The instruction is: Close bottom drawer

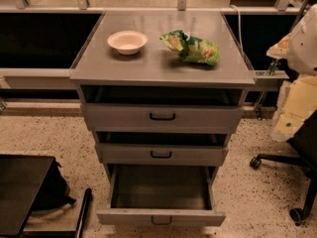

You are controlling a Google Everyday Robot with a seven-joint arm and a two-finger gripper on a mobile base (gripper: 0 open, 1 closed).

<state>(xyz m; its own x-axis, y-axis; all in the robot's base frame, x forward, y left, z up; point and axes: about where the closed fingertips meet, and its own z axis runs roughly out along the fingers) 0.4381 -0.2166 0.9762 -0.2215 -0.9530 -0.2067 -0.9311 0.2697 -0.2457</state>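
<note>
Bottom drawer (161, 217) is sitting pulled well out, lowest in the stack. Middle drawer (161, 154) and top drawer (162, 117) are sticking out slightly. Your arm (297, 83) and jaws are hanging at the right edge, well apart from it; can't tell their opening. Bowl (127, 41) and bag (190, 47) are lying on the tabletop (158, 66).

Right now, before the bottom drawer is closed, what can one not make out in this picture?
Gripper: only partly in the camera view; the pale shapes at the right edge are cut off by the frame.
Bottom drawer: its rear is hidden under the middle drawer.
Top drawer and middle drawer: insides lost in shadow.
Green bag: print too small to read.
</note>
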